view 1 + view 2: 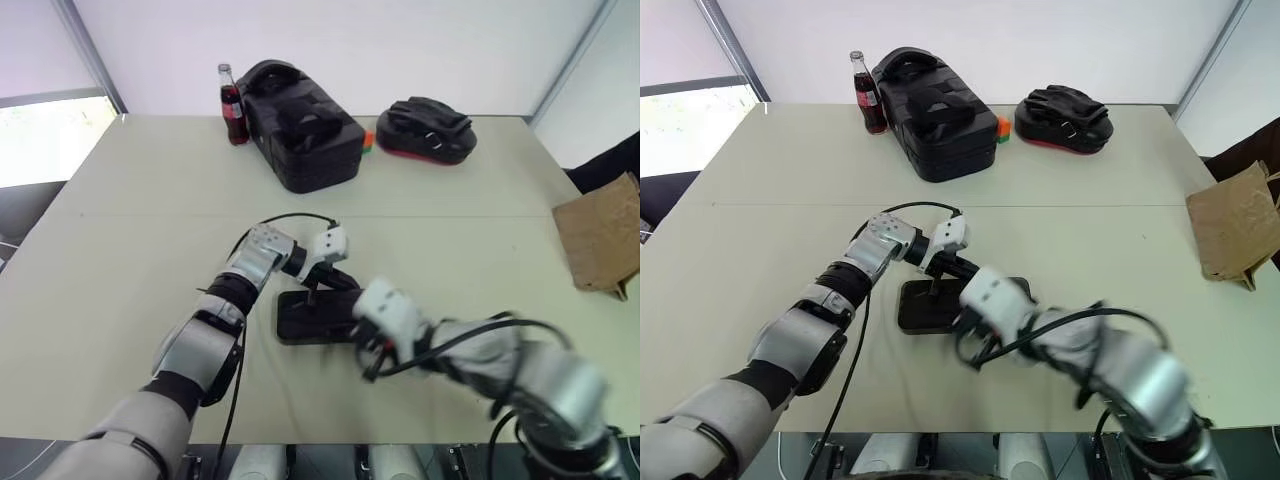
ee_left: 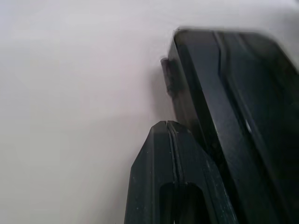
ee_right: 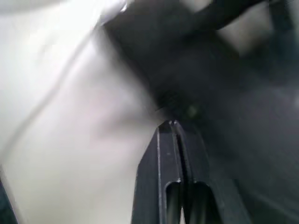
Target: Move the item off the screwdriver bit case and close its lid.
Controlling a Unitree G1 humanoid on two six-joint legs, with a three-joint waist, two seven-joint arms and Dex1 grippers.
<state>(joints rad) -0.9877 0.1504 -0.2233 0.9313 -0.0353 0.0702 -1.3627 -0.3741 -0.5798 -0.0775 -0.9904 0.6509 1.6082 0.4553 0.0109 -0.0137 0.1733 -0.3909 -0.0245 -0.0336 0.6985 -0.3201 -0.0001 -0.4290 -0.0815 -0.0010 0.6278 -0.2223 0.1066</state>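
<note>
A plain test room of the lab kind is serving as the setting. A broad beige table [image 1: 130, 230] is standing before bare white walls [image 1: 400, 45], slanted metal frame bars [image 1: 92, 55] are rising at the far corners, and daylight is coming through a window [image 1: 40, 140] on the left. Workshop gear is sharing the tabletop with odd props: a large black strike pad [image 1: 300, 135] is sitting at the far side, a screwdriver bit case [image 1: 295, 320] is lying near, and a cola bottle [image 1: 233, 110], a red-and-black padded item [image 1: 425, 130] and a brown paper bag [image 1: 600, 240] are lying about.
</note>
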